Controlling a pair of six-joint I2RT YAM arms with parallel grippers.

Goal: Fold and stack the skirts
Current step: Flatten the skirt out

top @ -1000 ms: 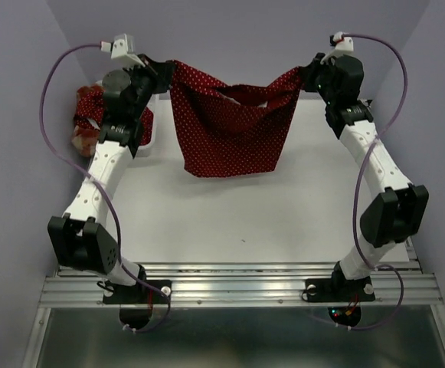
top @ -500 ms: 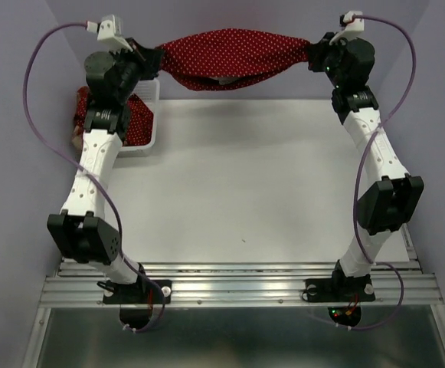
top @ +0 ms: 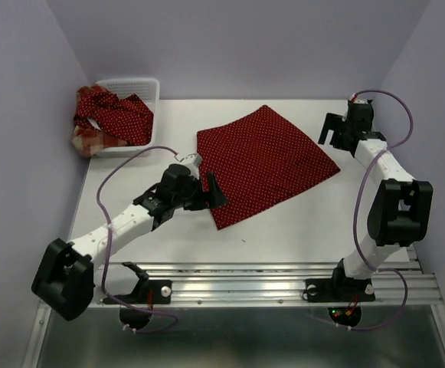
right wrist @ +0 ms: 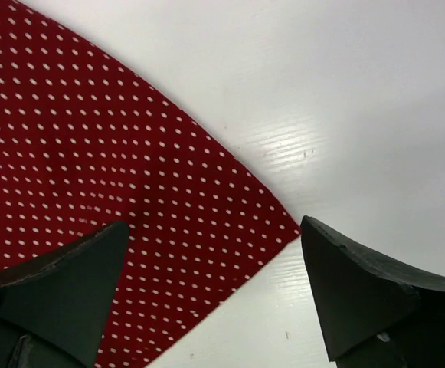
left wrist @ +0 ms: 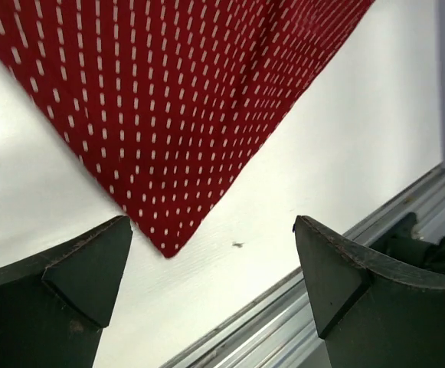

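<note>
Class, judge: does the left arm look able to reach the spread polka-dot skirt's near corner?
Probably yes: the open left gripper hovers right beside the near corner of the skirt, nothing between them.

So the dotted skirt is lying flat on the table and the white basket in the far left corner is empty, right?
Not empty: the white basket holds bunched red cloth, as the top external view shows. The dotted skirt does lie flat on the table.
</note>
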